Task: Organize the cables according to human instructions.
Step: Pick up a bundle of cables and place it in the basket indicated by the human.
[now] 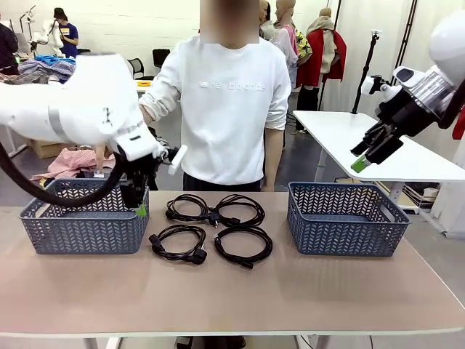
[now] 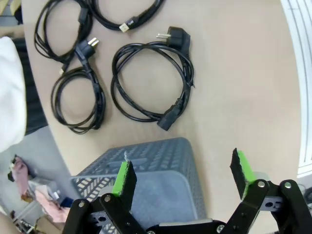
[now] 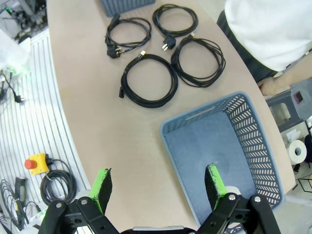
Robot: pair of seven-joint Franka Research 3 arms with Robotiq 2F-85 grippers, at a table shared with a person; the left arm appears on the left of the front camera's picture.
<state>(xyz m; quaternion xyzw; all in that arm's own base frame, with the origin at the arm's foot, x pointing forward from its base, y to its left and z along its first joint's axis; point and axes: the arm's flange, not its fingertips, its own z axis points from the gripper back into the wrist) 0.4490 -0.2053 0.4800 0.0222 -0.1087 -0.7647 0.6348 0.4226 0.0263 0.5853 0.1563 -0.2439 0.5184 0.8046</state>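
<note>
Left fingers [image 2: 124, 178] and right fingers [image 3: 102, 187] stand apart, empty. Mid-frame, four coiled cables lie close together; grasping one may drag its neighbour.

place: robotics lab | signs: white robot arm [image 1: 80, 109] at tan surface [image 1: 232, 305]; red stop button [image 3: 31, 163] with loose wiring [image 3: 58, 183] nearby; clothes heap [image 1: 43, 69], chair [image 1: 136, 67] in open hall behind
</note>
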